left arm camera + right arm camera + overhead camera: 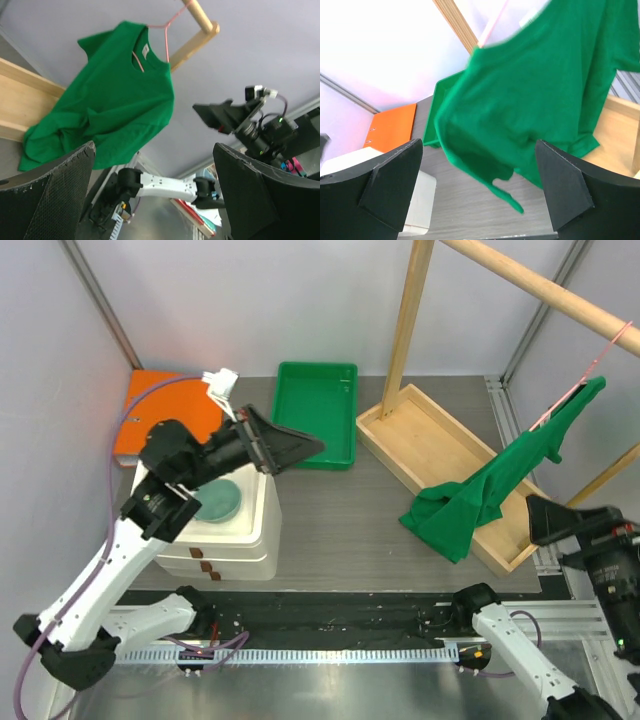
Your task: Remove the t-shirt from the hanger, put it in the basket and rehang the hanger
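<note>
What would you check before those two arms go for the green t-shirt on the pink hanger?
1. The t-shirt hangs by its neck on the hanger: ok.
2. The hook sits over the wooden rail: ok.
3. The left pincer is open and holds nothing: ok.
4. The right pincer is open and holds nothing, with the shirt ahead of it: ok.
5. The shirt's lower end hangs free: not ok, it lies bunched on the wooden base.
6. How far the wire reaches inside the shirt: cannot tell, the cloth hides it.
</note>
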Tool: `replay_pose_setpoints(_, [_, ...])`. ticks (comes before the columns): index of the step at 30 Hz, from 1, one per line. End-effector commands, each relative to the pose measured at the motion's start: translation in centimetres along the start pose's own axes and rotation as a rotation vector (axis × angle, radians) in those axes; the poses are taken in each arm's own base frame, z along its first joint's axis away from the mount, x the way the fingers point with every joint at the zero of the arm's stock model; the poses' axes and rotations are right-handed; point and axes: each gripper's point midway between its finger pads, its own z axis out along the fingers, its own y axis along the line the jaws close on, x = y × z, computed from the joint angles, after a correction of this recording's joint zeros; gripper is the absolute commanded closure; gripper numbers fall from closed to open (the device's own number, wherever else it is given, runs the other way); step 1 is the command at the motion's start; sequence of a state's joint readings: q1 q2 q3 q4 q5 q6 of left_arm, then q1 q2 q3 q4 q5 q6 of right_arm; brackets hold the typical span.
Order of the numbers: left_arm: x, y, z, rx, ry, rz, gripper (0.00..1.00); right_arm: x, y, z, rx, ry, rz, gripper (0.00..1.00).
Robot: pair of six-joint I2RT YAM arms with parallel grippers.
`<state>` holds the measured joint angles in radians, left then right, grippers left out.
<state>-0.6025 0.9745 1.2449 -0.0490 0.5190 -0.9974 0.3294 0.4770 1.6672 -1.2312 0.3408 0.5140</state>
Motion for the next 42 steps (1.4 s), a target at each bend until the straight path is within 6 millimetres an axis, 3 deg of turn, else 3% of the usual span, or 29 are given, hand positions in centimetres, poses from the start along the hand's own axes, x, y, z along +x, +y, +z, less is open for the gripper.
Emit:
replay_pose_setpoints(1, [1.8,-2.0,2.1,0.038,-0.024,0.091,0.00,-1.9,2.2,4.4,0.037,0.029,-0.050,0.00])
replay_pose_setpoints(3, [4.1,-2.6,2.9,0.058,0.025,0.106,0.00,-2.9,3.0,6.6,0.082,0.032,-0.054,0.00])
replay_pose_setpoints(4, [4.3,-2.7,3.3,0.059,0.012,0.111,0.00,-3.7,3.3,7.1,0.096,0.011,-0.049,0.00])
replay_pose_setpoints(5, [5.0,-2.9,3.5,0.067,0.022,0.116,0.00,-4.0,3.0,8.6,0.157,0.001,-0.061,0.00])
replay_pose_setpoints(10, [9.6,-3.7,3.6,0.078,0.076,0.116,0.00,-5.6,2.7,12.0,0.278,-0.070,-0.061,0.04])
replay_pose_setpoints(15, [12.4,-5.1,2.8,0.099,0.088,0.087,0.00,-6.4,0.6,12.8,0.411,-0.156,-0.097,0.16])
replay_pose_setpoints(19, [14.4,-5.5,2.5,0.112,0.090,0.069,0.00,-5.7,-0.6,13.8,0.484,-0.160,-0.152,0.29])
replay_pose_setpoints(23, [16.4,-6.1,2.8,0.112,0.142,0.079,0.00,-5.6,-1.2,14.3,0.524,-0.174,-0.182,0.37])
replay_pose_setpoints(25, [16.6,-6.4,2.9,0.109,0.138,0.086,0.00,-6.0,-1.3,14.5,0.537,-0.201,-0.189,0.49])
replay_pose_setpoints(27, [17.2,-6.6,3.0,0.105,0.154,0.097,0.00,-6.4,-1.3,14.7,0.552,-0.224,-0.189,0.54])
replay_pose_setpoints(37, [17.9,-6.2,2.4,0.060,0.155,0.100,0.00,-5.2,-0.5,16.5,0.525,-0.204,-0.159,0.53])
replay_pose_setpoints(42, [17.9,-6.1,1.9,0.048,0.149,0.101,0.00,-4.4,-1.5,16.9,0.575,-0.193,-0.188,0.44])
